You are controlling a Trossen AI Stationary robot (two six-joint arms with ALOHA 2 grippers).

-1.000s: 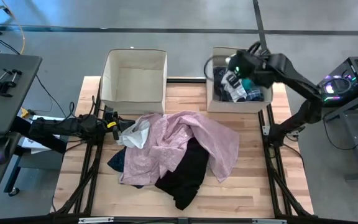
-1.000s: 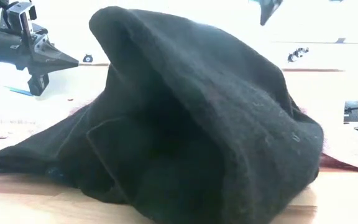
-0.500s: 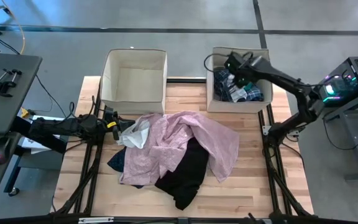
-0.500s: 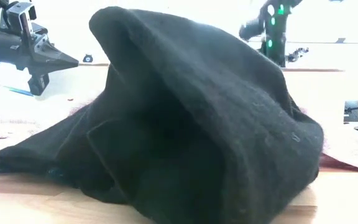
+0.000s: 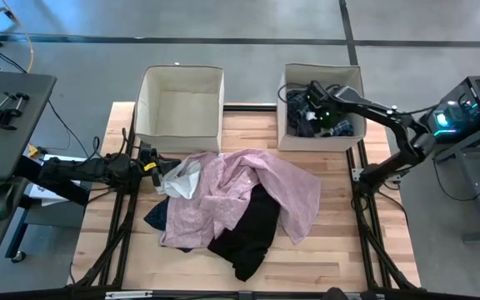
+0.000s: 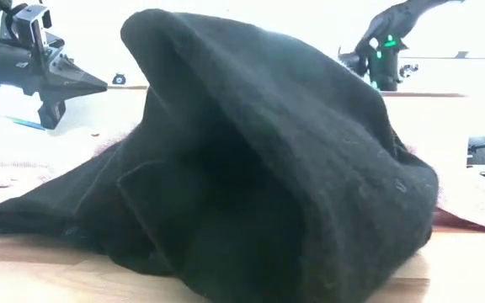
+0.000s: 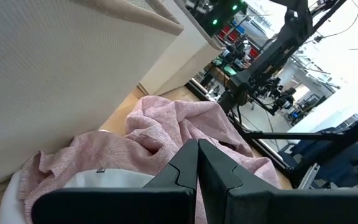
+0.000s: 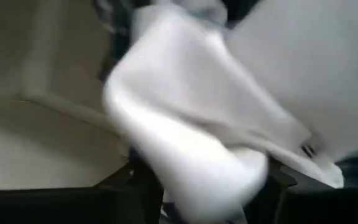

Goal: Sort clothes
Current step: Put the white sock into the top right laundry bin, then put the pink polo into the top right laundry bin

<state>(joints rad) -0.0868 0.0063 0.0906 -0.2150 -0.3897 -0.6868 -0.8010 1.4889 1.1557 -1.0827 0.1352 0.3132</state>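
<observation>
The right gripper (image 5: 313, 93) reaches down into the right-hand beige fabric box (image 5: 350, 77) at the far edge of the table, and its wrist view is filled by a blurred white cloth (image 8: 191, 137) lying against its dark fingers; I cannot tell whether the fingers are clamped on the cloth or apart. Around it in that box lies a jumble of dark, blue plaid and white garments (image 5: 333, 125). The right arm stretches from its base at the table's right side across to the box.

The left gripper (image 5: 152, 162) is held well above the left edge of the light wooden table (image 5: 340, 242), its two dark fingers (image 7: 188, 165) pressed together and holding nothing, the tips above a crumpled white garment (image 5: 180, 179). Beyond that spreads the large pink shirt (image 5: 257, 187), draped over the middle of the table. A soft black garment (image 5: 252, 233) lies partly under the pink shirt toward the near edge, and a dark navy garment (image 5: 157, 218) peeks out at the shirt's left. The left-hand beige fabric box (image 5: 179, 100) stands behind the pile
</observation>
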